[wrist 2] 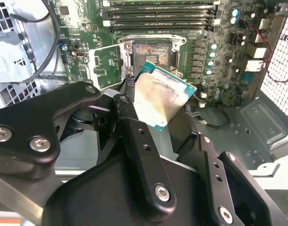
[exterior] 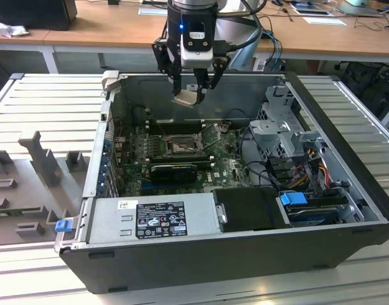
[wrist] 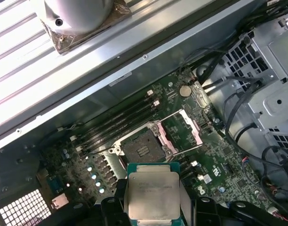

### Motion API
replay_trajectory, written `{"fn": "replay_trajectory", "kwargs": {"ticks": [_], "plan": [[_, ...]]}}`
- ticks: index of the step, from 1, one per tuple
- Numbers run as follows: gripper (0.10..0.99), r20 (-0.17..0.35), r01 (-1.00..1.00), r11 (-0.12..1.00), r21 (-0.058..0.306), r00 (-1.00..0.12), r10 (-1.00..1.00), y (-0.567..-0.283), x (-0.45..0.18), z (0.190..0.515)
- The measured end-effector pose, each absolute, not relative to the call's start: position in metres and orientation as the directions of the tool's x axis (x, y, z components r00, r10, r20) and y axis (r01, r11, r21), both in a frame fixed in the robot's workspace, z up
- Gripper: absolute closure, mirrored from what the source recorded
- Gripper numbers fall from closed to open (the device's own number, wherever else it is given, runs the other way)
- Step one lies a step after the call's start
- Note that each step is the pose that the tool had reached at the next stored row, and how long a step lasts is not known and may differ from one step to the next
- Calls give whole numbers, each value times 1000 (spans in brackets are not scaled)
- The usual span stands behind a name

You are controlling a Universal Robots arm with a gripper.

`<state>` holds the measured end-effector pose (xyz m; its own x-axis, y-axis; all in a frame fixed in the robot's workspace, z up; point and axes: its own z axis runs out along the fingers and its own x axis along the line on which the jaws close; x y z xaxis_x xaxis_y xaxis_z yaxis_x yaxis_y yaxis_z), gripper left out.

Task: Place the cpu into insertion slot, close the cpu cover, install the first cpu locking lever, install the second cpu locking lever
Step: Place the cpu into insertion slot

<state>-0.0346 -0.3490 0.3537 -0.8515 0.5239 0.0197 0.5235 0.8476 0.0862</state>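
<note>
Exterior view: our gripper (exterior: 191, 93) is clamped on the cpu (exterior: 184, 98), well above the insertion slot (exterior: 180, 147). In the first wrist view the cpu cover (wrist: 182, 131) lies open beside the slot. We judge that squaring the chip to the socket and lowering it flat matters most.

Print on the power supply label (exterior: 161, 219) cannot be read.

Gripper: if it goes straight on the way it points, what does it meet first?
Likely the motherboard at or near the insertion slot, with the held cpu touching first. The gripper points down into the open case; nothing shows between. Exact alignment is unclear.
</note>
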Motion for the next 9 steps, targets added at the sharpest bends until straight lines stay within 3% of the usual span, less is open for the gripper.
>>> {"fn": "replay_trajectory", "kwargs": {"ticks": [9], "plan": [[557, 20, 636, 767, 86, -771, 637, -349, -35, 353]]}}
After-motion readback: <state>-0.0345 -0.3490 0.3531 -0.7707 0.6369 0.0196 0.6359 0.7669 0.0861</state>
